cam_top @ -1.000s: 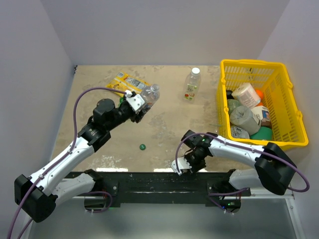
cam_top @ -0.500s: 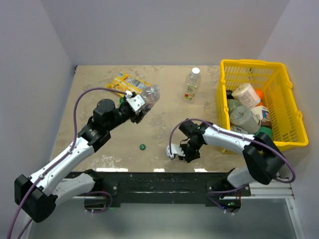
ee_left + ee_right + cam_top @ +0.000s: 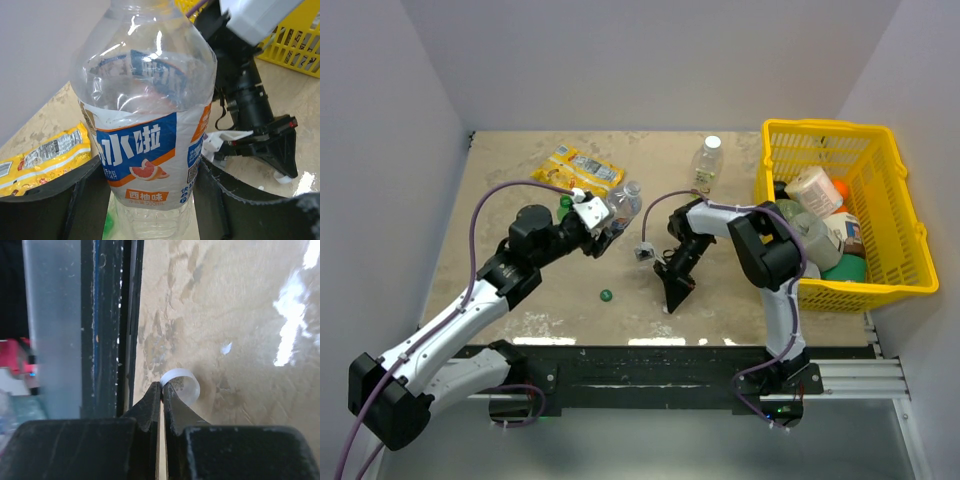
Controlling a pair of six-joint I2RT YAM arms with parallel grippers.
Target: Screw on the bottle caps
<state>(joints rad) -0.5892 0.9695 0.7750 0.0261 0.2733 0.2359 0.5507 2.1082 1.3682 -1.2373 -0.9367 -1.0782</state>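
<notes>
Clear plastic labelled bottle [image 3: 145, 125] held over bench [image 3: 520, 170].
Left gripper [image 3: 150, 200] clamps its lower body. Right gripper [image 3: 162, 387] clenched by the front edge, small white plastic cap [image 3: 181, 384] at its tips, grip unclear. Dark green round cap [image 3: 606, 295] lies mid-bench.

Open counter [image 3: 570, 300] is found at the near left, broken only by a green cap [image 3: 606, 295]. The middle is crossed by the right arm [image 3: 720, 210] and a clear bottle [image 3: 620, 205]; the right side is walled off by the yellow basket [image 3: 830, 127].
</notes>
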